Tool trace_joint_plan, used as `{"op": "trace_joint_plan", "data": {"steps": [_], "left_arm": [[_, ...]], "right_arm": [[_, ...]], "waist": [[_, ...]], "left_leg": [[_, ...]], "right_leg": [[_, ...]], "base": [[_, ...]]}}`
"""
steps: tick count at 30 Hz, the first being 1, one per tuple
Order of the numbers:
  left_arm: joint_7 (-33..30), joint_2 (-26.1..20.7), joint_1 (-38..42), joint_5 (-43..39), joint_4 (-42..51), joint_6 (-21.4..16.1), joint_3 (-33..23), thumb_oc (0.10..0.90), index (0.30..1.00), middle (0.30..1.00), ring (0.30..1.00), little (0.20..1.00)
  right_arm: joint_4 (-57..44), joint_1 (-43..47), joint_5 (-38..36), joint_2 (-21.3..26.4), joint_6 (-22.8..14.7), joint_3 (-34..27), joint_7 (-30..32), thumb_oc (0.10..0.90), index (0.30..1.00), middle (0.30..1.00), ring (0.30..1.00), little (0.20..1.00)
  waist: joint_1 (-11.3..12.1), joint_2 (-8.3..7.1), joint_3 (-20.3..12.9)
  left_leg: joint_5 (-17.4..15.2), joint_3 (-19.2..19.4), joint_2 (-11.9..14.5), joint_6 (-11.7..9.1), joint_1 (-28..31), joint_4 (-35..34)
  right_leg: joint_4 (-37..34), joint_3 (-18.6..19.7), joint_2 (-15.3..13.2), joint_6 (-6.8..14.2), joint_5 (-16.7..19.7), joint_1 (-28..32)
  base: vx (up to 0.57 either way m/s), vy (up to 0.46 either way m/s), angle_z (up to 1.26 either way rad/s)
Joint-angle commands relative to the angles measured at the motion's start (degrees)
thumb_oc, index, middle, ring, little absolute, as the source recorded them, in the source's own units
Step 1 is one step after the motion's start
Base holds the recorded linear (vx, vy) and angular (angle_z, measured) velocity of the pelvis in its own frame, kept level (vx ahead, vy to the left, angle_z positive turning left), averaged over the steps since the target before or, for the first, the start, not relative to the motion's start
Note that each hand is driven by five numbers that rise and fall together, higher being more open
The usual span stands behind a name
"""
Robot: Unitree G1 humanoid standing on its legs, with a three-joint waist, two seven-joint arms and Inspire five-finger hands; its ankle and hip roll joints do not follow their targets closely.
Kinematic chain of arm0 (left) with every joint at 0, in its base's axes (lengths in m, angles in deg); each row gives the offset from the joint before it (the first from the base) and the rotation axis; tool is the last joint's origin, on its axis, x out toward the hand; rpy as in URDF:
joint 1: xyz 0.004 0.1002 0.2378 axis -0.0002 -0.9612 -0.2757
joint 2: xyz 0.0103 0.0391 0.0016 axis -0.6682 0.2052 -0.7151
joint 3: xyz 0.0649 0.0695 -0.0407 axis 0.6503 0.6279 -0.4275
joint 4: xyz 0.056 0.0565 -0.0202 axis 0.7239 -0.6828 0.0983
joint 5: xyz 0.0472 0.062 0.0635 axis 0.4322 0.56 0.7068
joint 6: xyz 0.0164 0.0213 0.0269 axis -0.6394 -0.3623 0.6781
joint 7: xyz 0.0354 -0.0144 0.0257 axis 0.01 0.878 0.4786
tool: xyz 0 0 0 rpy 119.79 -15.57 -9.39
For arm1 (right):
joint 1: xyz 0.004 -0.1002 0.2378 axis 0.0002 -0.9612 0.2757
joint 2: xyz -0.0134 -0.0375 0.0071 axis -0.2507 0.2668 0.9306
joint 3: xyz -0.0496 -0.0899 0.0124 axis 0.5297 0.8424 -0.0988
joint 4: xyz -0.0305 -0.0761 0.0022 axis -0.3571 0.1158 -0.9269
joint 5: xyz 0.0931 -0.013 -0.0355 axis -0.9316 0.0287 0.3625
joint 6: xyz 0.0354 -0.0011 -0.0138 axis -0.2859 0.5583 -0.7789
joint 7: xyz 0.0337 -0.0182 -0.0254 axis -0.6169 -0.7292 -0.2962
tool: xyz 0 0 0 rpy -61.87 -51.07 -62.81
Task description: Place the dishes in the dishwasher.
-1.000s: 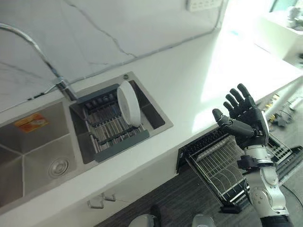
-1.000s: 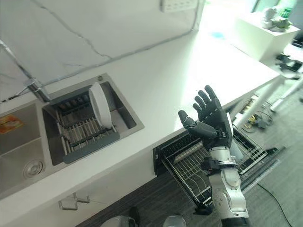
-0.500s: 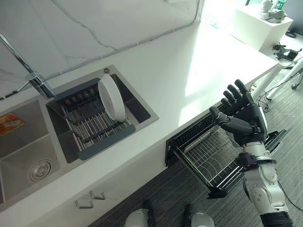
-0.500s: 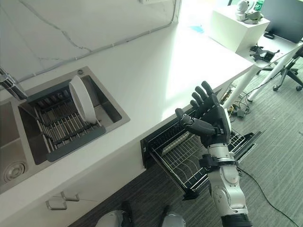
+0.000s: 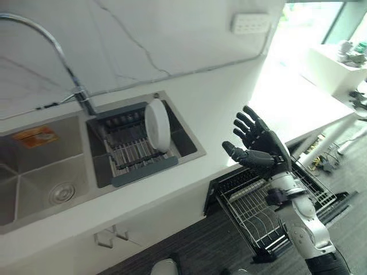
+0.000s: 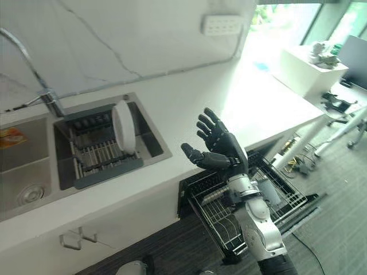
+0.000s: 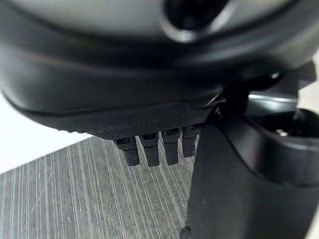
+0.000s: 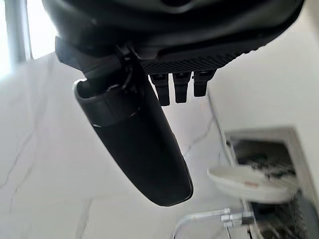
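The right wrist view showed the faucet (image 8: 209,221) past the white plate (image 8: 249,183); the eye views placed that plate upright in the grey drying rack (image 5: 137,152) inside the sink (image 5: 40,172). An orange label (image 5: 35,136) lay in the sink, its print unreadable. The right hand (image 5: 261,148) was raised over the table (image 5: 229,97) edge, fingers (image 5: 248,121) spread, holding nothing, above the dishwasher rack (image 5: 258,209). The left hand (image 7: 149,89) hung over grey floor (image 7: 75,194), fingers (image 7: 149,152) straight and released.
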Motion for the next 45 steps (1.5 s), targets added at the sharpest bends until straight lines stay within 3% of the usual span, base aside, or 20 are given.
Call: {"op": "trace_joint_plan", "data": {"steps": [1,8,10,14,21,28,39,45], "left_arm": [[-0.48,5.92,0.32,1.25,-1.24,-0.36,1.58,0.8,0.9,0.9,0.9,0.9],[0.47,4.69,-1.94,3.28,-2.08,-1.83,1.41,0.8,0.9,0.9,0.9,0.9],[1.01,4.24,-2.54,4.35,-2.2,-2.19,1.13,0.8,0.9,0.9,0.9,0.9],[2.73,2.62,-4.08,7.19,-2.25,-2.76,0.58,0.8,0.9,0.9,0.9,0.9],[3.9,1.23,-4.88,10.02,-2.07,-1.91,-0.05,0.8,0.9,0.9,0.9,0.9],[2.93,0.93,-4.44,9.27,-1.04,0.19,0.77,0.8,0.9,0.9,0.9,0.9],[2.94,0.79,-4.38,9.76,-0.57,0.78,1.28,0.8,0.9,0.9,0.9,0.9],[2.82,0.61,-4.68,10.2,-0.19,0.61,1.59,0.8,0.9,0.9,0.9,0.9]], "right_arm": [[-3.01,7.7,1.55,0.14,-6.61,-4.86,1.78,0.8,0.9,0.9,0.9,0.9],[0.49,15.17,1.57,0.52,-4.45,-4.52,6.04,0.8,0.9,0.9,0.9,0.9],[2.16,16.27,-1.58,0.49,-4.69,-4.73,7.12,0.8,0.9,0.9,0.9,0.9],[6.94,20.66,0.32,0.62,-6.49,-5.99,10.84,0.8,0.9,0.9,0.9,0.9],[13.09,26.2,-0.97,1.61,-4.82,-6.34,13.36,0.8,0.9,0.9,0.9,0.9],[18.24,28.23,-3.82,1.21,-5.36,-6.08,15.28,0.8,0.9,0.9,0.9,0.9],[22.57,28.8,-3.26,0.16,-6.65,-6.11,18.6,0.8,0.9,0.9,0.9,0.9],[23.23,28.5,-5.81,-0.61,-7.34,-5.99,15.9,0.8,0.9,0.9,0.9,0.9]], "waist": [[-0.39,-0.37,-0.37],[3.38,-0.87,-0.64],[4.13,-1.01,-0.73],[6.34,-1.12,-0.55],[8.5,-1.23,-0.31],[9.4,-1.5,-0.1],[10.53,-0.6,0.3],[10.79,-0.23,0.81]], "left_leg": [[-10.68,0.2,1.17,-1.4,2.98,0.46],[-10.42,-2.48,0.11,-1.2,2.21,0.46],[-10.29,-2.88,-0.09,-1.13,1.98,0.46],[-10.05,-4.34,-0.69,-0.97,1.47,0.46],[-9.45,-6.27,-1.28,-1.05,0.95,0.46],[-9.07,-6.82,-1.27,-1.25,0.83,0.46],[-8.86,-7.59,-1.78,-1.02,0.61,0.46],[-8.79,-7.9,-1.94,-0.89,0.61,0.46]], "right_leg": [[-6.29,1.57,-1.45,6.58,-0.6,3.73],[-6.29,-1.28,-1.84,6.67,-0.4,5.36],[-6.29,-1.97,-1.91,6.65,-0.47,5.83],[-6.29,-3.54,-1.99,6.73,-0.54,6.79],[-6.29,-4.31,-1.51,6.48,-0.93,7.66],[-6.29,-4.79,-1.17,6.28,-1.18,8.37],[-6.29,-5.51,-1.38,6.26,-1.2,8.93],[-6.29,-5.54,-1.43,6.33,-1.07,8.96]], "base": [[0.11,0.002,0.28],[0.11,0.0,0.2],[0.11,-0.027,0.27],[0.11,-0.039,0.39],[0.09,-0.019,0.25],[0.06,-0.016,0.07],[0.03,0.006,0.07],[0.01,-0.013,0.05]]}}
